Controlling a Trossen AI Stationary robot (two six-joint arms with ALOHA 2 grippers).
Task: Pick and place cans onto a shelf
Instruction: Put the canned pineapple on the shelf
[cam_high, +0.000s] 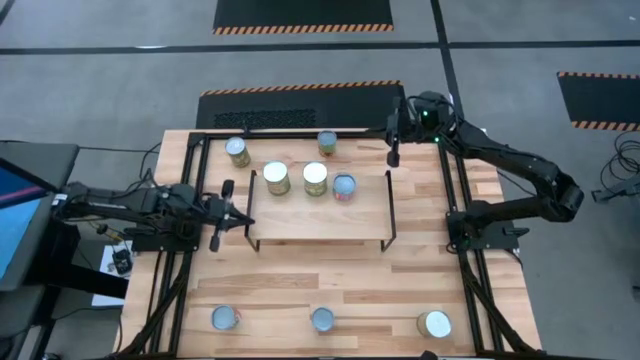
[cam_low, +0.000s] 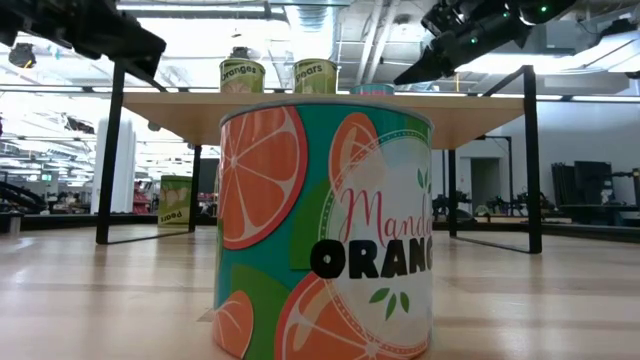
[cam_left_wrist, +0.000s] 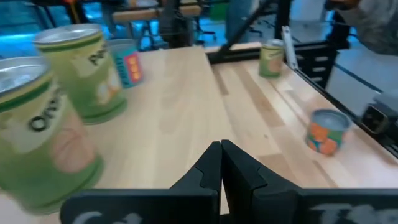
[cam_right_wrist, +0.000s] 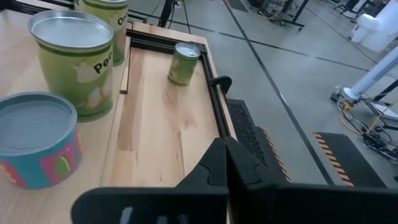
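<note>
Three cans stood on the shelf (cam_high: 300, 215): "oranges" can (cam_low: 241, 75), "pears" can (cam_low: 315, 75), blue-pink can (cam_high: 344, 186). Nearest tabletop can (cam_low: 325, 225) read "Manda… ORAN…". Two more cans behind shelf, three along front edge. Left gripper (cam_high: 216, 214) at shelf's left end & right gripper (cam_high: 393, 150) at its back-right corner, both pinched closed, empty.

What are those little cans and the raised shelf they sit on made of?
The small cylindrical cans look like tin: dull silvery ridged tops, wrapped in printed, probably paper, labels. The low rectangular shelf appears to be pale wood with visible grain, matte, raised on thin black legs, likely metal.
</note>
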